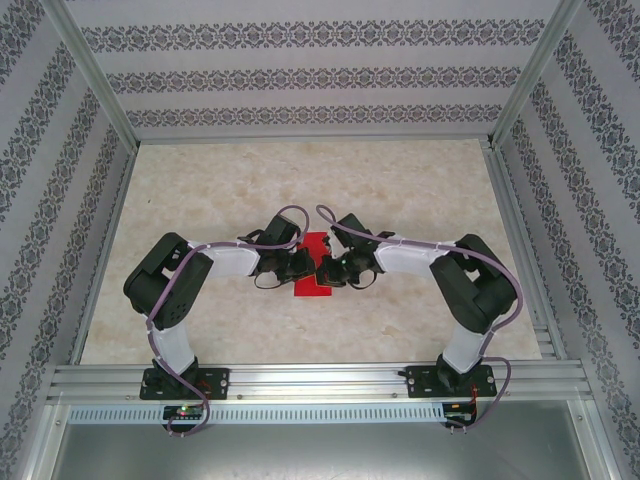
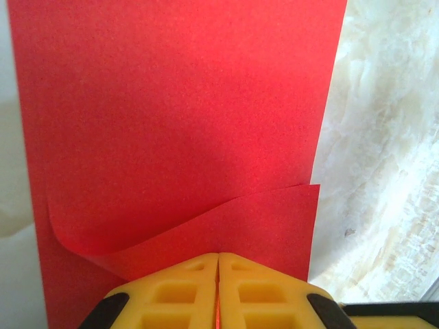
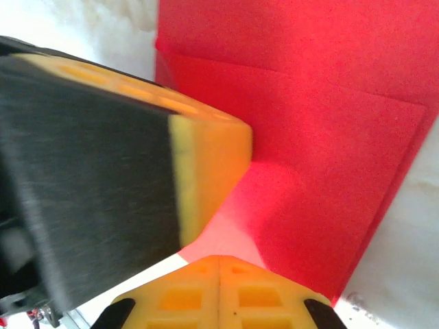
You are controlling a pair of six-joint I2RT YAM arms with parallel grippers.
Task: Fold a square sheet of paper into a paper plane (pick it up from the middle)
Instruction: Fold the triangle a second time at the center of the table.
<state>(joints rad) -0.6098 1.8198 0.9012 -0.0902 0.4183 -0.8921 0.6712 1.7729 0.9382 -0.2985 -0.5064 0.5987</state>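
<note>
Left gripper (image 2: 218, 266), bottom ctr of its wrist view, clamped on red sheet of paper (image 2: 178, 116), one flap curling up. Right gripper (image 3: 219, 267) closed at sheet's edge; sheet lies mid-frame on marble table (image 1: 300, 180) in top view.

I work in a lab test cell: aluminium frame posts (image 1: 92, 75) at upper left and right, patterned wallpaper panels (image 1: 300, 80) closing three sides, a marble-look tabletop (image 1: 250, 180) in the middle, and my arm bases (image 1: 180, 383) bolted to a slotted rail (image 1: 320, 380) along the bottom.
</note>
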